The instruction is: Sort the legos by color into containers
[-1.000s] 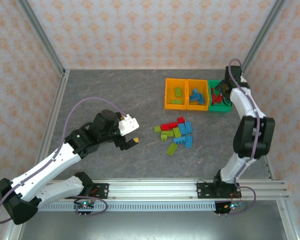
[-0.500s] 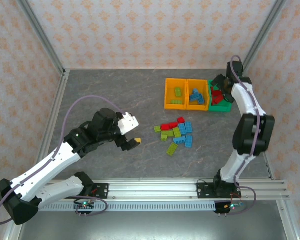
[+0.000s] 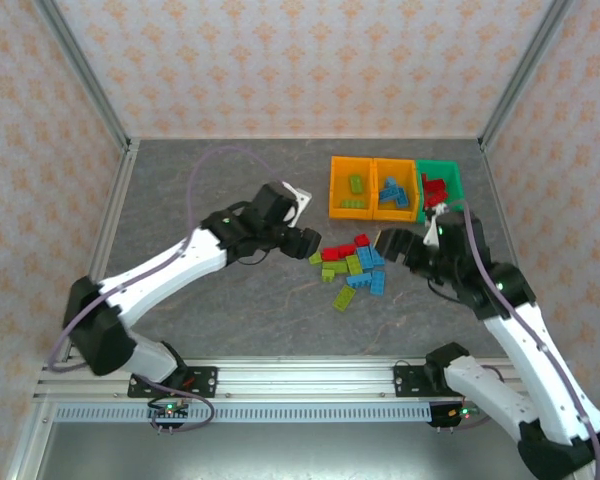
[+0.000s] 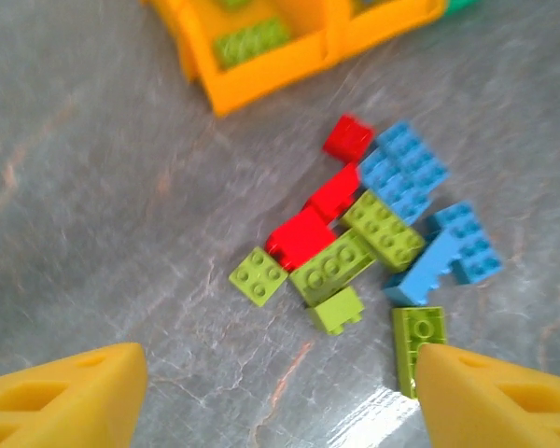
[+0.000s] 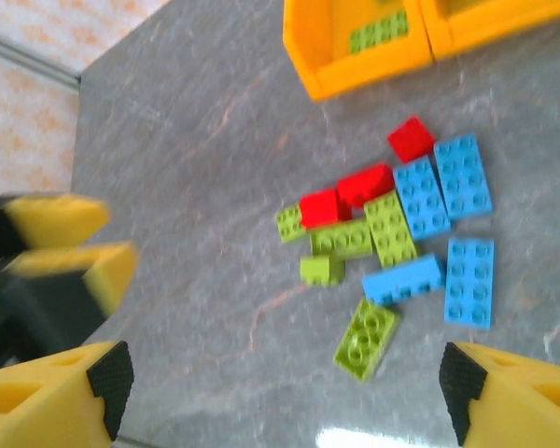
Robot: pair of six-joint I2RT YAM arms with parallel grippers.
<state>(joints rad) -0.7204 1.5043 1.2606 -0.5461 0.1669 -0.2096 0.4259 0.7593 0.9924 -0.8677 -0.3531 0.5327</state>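
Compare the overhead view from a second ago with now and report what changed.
The left gripper swung from the near left toward the loose legos and now sits at their left edge, open and empty. The right gripper pulled back from over the green bin to the pile's right side, also open and empty. The legos, the green bin and the orange bins kept their places.

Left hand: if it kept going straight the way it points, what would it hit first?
The left hand would probably meet the loose lego pile, lime green bricks first, though depth is unclear.
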